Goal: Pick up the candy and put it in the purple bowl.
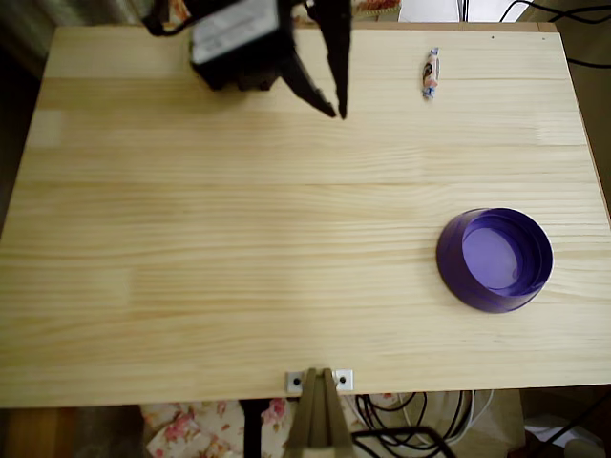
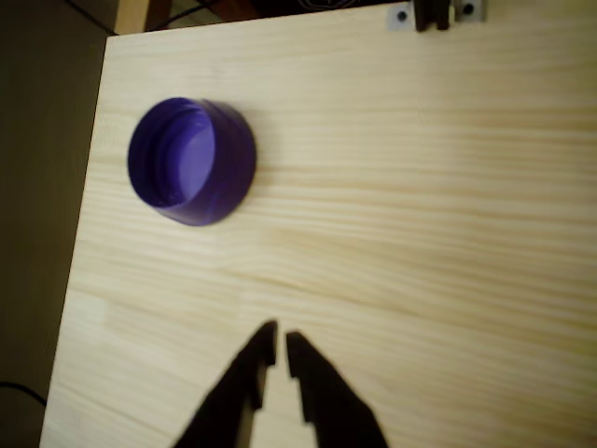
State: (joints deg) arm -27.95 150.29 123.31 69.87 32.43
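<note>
This looks like a room in a home turned into a small robotics corner — not a lab or a workshop. The desk [image 1: 239,239] is a plain board of pale glued pine, with a little metal bracket [image 1: 319,381] screwed to its near edge in the overhead view. Below that edge lies a cloth with a pink flower print [image 1: 191,426], a household sort of fabric. Black cables [image 1: 410,420] trail loose beside it, and more cables [image 1: 558,14] run past the far right corner — hobby wiring, left untidy rather than routed.
</note>
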